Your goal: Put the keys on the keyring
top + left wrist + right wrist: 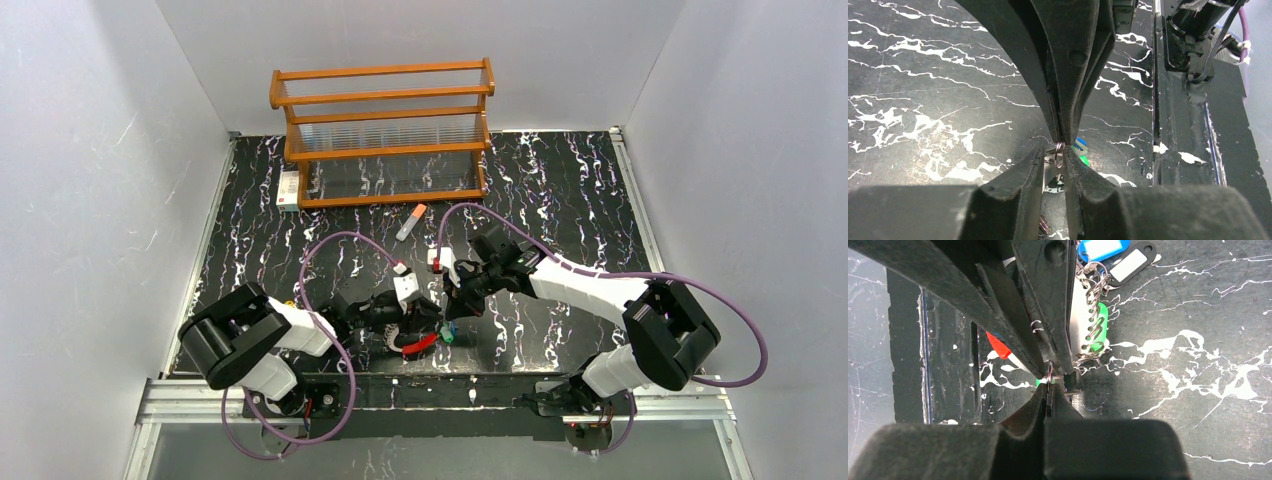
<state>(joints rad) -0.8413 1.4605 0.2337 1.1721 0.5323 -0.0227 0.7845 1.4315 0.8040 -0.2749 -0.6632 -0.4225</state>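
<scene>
A key with a green plastic head hung above the black marbled table (560, 200), close to its near edge. It hung at the spot where the left gripper (1055, 161) and the right gripper (1050, 390) stood tip to tip. The keyring (420, 345), a thin pale loop with one thick red section, lay just on the near side of the left gripper, beside the key.

The step in hand looked like a handover from the right gripper to the left, as a small wire loop (1059, 152) sat right between the two sets of fingertips. The left gripper's fingers were close together with a narrow gap, and whether they clamped anything could not be told. The right gripper's fingers were pressed together, with the wire loop at their tips, though a true pinch was unclear.

The next move likely called for one side to hold the loop firmly. The other would then let go and back away.

Both arms reached forward and inward, low over the table, one from the left and one from the right, with wrists angled down.
</scene>
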